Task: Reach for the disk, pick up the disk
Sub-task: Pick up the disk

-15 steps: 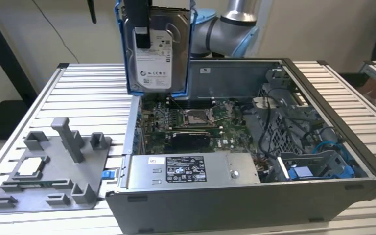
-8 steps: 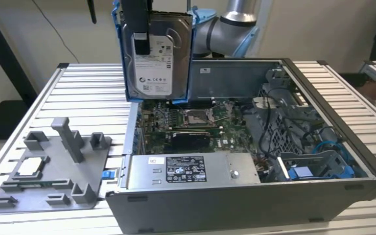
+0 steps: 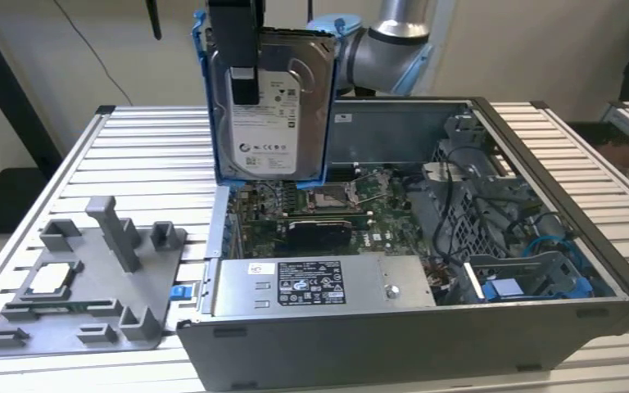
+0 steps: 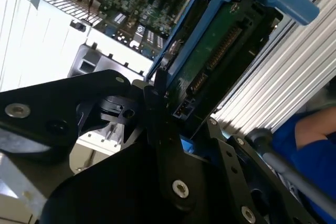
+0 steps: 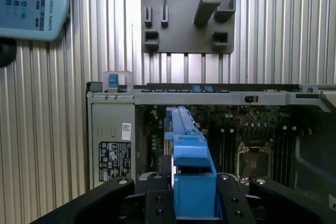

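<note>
The disk [image 3: 276,115], silver-grey with a white label and blue side rails, hangs upright above the back left corner of the open computer case [image 3: 402,336]. My gripper [image 3: 245,82] is shut on it from above, one black finger lying across its labelled face. In the first wrist view the disk's blue rail [image 5: 190,156] runs edge-on between my two black fingers [image 5: 157,198], with my gripper [image 5: 194,200] clamped around it. The second wrist view shows the disk's green circuit-board underside [image 4: 220,51] held at my fingers [image 4: 157,103].
Below the disk lies the case's motherboard [image 3: 331,205], with the power supply [image 3: 314,282] at the front and a blue drive bracket [image 3: 511,286] on the exterior view's right. A grey fixture plate [image 3: 96,286] carrying a small silver chip [image 3: 52,278] sits on the slatted table. A teach pendant [image 5: 31,3] and a person's blue sleeve [image 4: 310,140] are nearby.
</note>
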You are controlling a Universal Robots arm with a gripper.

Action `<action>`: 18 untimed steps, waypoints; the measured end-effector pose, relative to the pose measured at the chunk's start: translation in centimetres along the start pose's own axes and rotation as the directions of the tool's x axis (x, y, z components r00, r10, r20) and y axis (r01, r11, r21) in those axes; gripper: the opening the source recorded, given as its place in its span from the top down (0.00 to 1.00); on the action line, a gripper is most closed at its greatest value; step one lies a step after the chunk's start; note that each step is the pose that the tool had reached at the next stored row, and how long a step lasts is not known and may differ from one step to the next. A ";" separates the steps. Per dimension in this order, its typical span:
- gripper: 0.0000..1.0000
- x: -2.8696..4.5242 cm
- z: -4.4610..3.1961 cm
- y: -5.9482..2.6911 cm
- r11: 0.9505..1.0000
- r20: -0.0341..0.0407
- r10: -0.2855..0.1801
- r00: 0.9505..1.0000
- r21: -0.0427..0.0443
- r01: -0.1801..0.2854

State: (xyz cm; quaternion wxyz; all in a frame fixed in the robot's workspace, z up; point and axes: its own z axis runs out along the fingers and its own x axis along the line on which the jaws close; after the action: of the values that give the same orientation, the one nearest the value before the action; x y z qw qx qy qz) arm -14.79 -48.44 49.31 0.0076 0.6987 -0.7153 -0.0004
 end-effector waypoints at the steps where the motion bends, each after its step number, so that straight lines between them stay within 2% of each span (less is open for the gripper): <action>1: 1.00 0.30 0.03 -0.13 1.000 0.001 0.000 1.000 0.000 0.000; 7: 1.00 1.78 0.03 -0.93 1.000 0.001 0.000 1.000 0.007 0.000; 13: 1.00 2.82 0.03 -1.88 1.000 0.000 0.000 1.000 0.017 0.000; 18: 1.00 3.32 0.06 -3.39 1.000 0.000 0.000 1.000 0.020 0.000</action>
State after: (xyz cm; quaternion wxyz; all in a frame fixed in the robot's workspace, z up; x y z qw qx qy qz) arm -11.48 -51.84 49.25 0.0004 0.6987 -0.7154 0.0067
